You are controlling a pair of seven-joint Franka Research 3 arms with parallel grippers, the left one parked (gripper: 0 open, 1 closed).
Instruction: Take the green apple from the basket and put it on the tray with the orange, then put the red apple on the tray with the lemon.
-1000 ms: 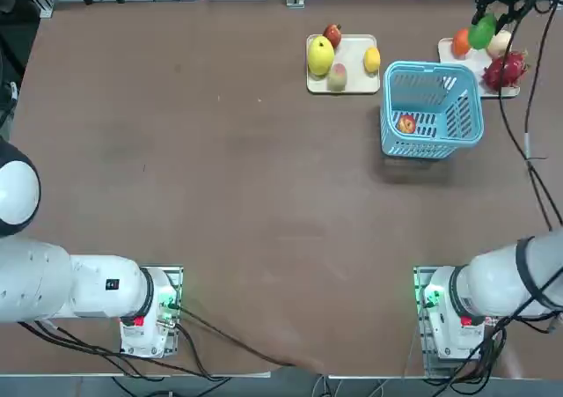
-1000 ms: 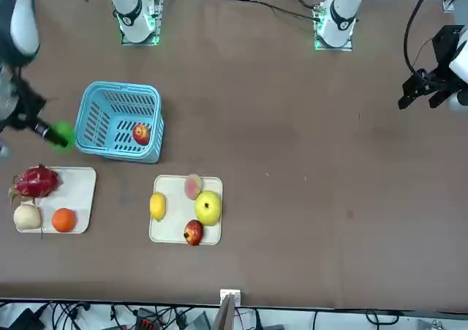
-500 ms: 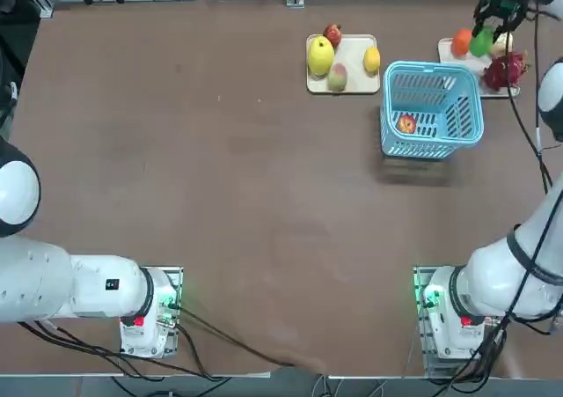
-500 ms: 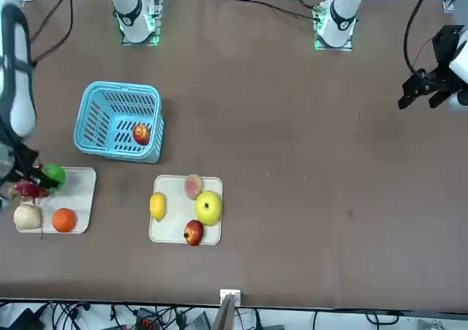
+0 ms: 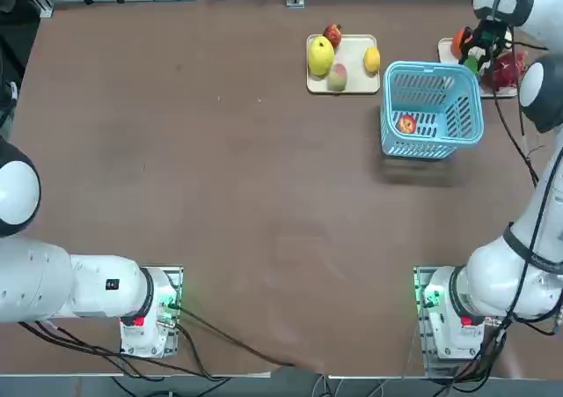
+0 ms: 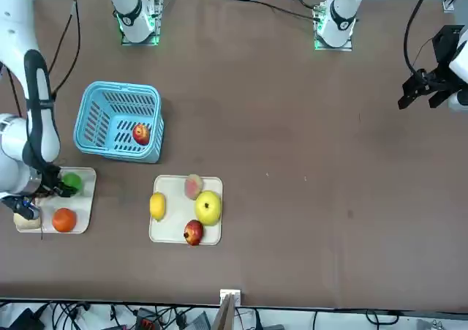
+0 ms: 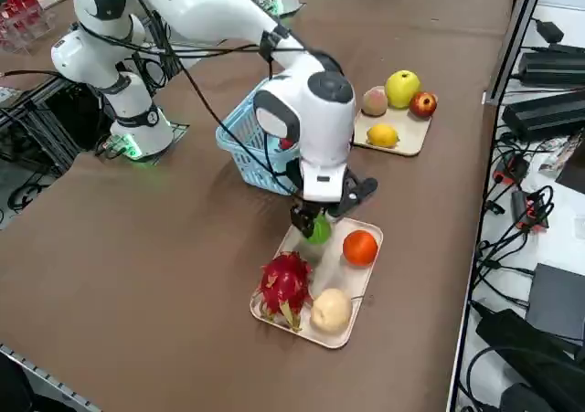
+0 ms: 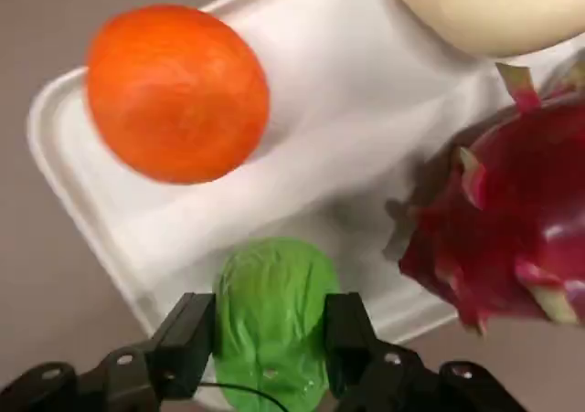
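Gripping green apple point(image 8: 271, 316), right gripper point(image 7: 313, 222) sits low over tray point(image 8: 302, 184), apple w/ orange point(image 8: 176, 92) beside, dragon fruit point(image 8: 512, 220) close. Judgement: set apple onto bare tray before opening, clear of both neighbours. Red apple point(image 6: 140, 133) in basket point(image 6: 117, 96).

Red apple point(image 5: 405, 123) in basket point(image 5: 457, 115); orange point(image 7: 360, 247) on tray point(image 7: 352, 289).

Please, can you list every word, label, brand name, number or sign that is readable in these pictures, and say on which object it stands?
No text is readable.
Left arm base: one small dark badge, too small to read.
Nothing is printed on the basket, the trays or the fruit, including the green apple in the right pincer.
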